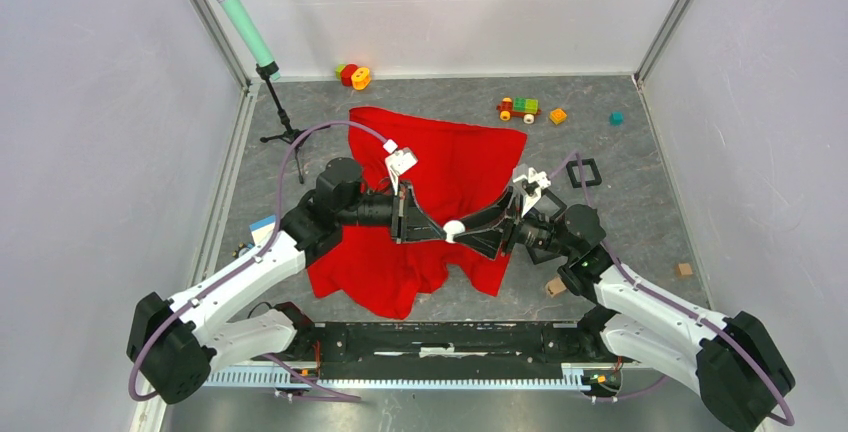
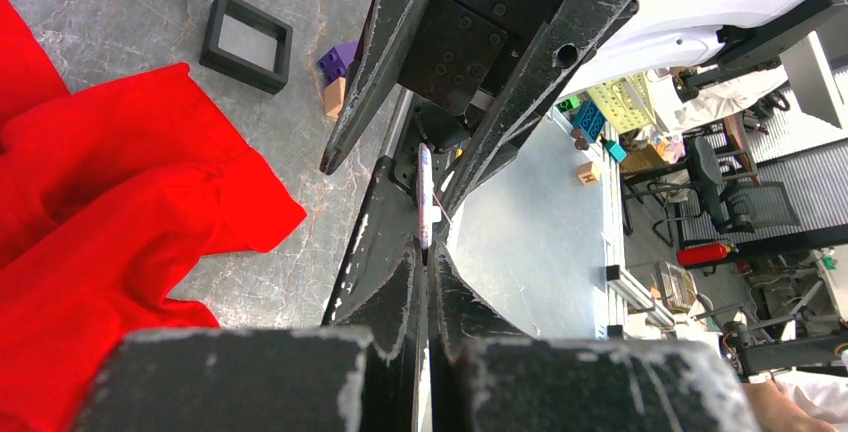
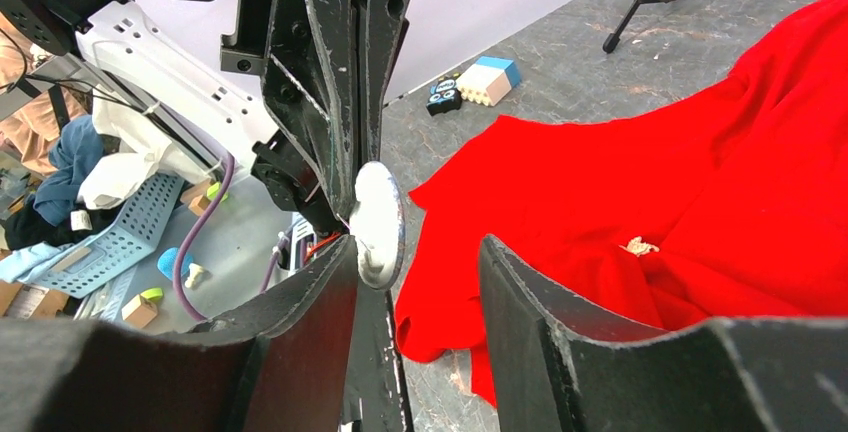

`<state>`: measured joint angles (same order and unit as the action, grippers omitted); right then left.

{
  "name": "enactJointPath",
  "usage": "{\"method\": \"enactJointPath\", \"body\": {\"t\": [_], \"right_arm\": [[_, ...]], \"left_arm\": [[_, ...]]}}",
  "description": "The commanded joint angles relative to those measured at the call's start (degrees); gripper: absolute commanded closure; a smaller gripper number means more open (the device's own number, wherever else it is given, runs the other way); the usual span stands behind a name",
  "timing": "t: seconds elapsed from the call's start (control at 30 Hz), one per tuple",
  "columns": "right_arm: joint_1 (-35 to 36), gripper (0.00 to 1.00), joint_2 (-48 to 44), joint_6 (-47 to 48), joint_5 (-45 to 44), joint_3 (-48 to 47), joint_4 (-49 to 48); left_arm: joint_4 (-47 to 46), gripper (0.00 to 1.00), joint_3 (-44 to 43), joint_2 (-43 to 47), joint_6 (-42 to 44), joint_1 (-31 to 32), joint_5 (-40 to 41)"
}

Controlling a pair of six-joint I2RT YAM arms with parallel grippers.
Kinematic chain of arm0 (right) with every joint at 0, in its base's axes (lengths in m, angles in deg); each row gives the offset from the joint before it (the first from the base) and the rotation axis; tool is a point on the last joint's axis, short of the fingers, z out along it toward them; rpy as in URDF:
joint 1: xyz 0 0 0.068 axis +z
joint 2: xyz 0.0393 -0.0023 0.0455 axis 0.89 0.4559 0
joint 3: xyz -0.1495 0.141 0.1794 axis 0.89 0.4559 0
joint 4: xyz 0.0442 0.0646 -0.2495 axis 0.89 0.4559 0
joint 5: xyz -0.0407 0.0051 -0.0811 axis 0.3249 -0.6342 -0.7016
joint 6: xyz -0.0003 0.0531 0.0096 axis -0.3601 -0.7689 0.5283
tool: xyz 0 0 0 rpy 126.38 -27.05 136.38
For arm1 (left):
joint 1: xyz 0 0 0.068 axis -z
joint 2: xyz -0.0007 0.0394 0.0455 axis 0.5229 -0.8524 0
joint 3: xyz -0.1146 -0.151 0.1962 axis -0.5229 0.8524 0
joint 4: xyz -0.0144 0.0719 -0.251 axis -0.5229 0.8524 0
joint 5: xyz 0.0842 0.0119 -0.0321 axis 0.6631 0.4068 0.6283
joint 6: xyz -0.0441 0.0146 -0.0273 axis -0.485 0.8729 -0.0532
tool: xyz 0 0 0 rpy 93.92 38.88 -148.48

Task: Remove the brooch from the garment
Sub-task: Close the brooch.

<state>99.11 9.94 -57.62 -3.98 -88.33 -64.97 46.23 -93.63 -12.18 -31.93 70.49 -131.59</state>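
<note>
The red garment (image 1: 450, 162) lies spread on the grey table, also seen in the left wrist view (image 2: 120, 182) and the right wrist view (image 3: 700, 152). A tiny pale jagged thing (image 3: 638, 246) sits on a fold of the cloth. My left gripper (image 1: 447, 233) (image 2: 428, 252) is shut on the brooch, a thin white round disc (image 1: 454, 229) (image 2: 426, 192) (image 3: 378, 222), held above the cloth's near part. My right gripper (image 1: 463, 236) (image 3: 420, 244) faces it tip to tip and is open. Its jaws stand on either side of the disc, the left one against it.
Black square trays (image 2: 247, 40) (image 1: 584, 172) lie right of the cloth. A toy train (image 1: 519, 108), an orange block (image 1: 558, 116) and stacking rings (image 1: 354, 75) sit at the back. A microphone stand (image 1: 280, 117) is back left. Wooden blocks (image 1: 556, 287) lie near the right arm.
</note>
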Motion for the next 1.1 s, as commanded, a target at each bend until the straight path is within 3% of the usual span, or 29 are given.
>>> {"method": "enactJointPath", "body": {"t": [0.0, 1.07], "right_arm": [[-0.2, 0.46, 0.2, -0.8, 0.5, -0.7, -3.4], [-0.2, 0.7, 3.6, -4.4, -0.5, -1.7, -5.1]], "left_arm": [[-2.7, 0.98, 0.0, -0.8, -1.8, -0.2, -2.2], [-2.5, 0.98, 0.0, -1.4, -1.1, -0.2, -4.0]]}}
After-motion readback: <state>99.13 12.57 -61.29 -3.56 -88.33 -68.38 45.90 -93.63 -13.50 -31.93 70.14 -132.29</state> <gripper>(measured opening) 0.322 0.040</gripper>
